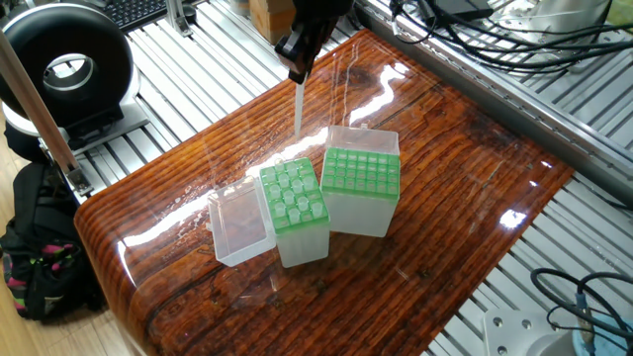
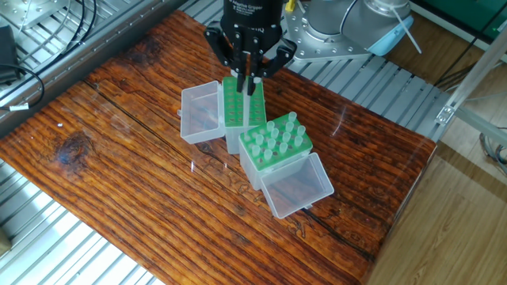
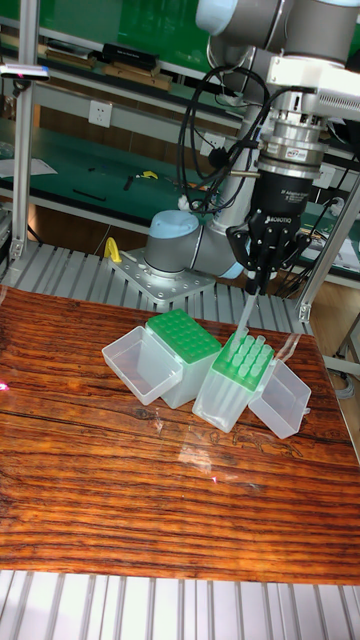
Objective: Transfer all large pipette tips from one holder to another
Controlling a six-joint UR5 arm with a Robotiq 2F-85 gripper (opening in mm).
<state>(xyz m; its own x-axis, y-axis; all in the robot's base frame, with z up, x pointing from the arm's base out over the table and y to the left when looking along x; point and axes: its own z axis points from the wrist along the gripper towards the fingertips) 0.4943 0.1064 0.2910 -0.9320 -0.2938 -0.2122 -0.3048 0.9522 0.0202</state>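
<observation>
My gripper (image 1: 296, 67) is shut on one large pipette tip (image 1: 297, 104), a long translucent cone that hangs straight down. The same gripper (image 3: 255, 284) holds the tip (image 3: 245, 312) with its lower end just above the green rack (image 3: 232, 385), which carries several more whitish tips (image 3: 247, 352). In the other fixed view, the gripper (image 2: 248, 73) shows over the far end of the bare rack. The second green grid rack (image 1: 362, 170) beside it shows only bare holes.
Each rack has a clear plastic lid hinged open: one lid (image 1: 240, 225) lies at the tip rack's outer side, the other lid (image 1: 361, 138) stands behind the bare rack. Aluminium rails (image 1: 218, 59) and cables (image 1: 495, 40) border the wooden table (image 1: 445, 188).
</observation>
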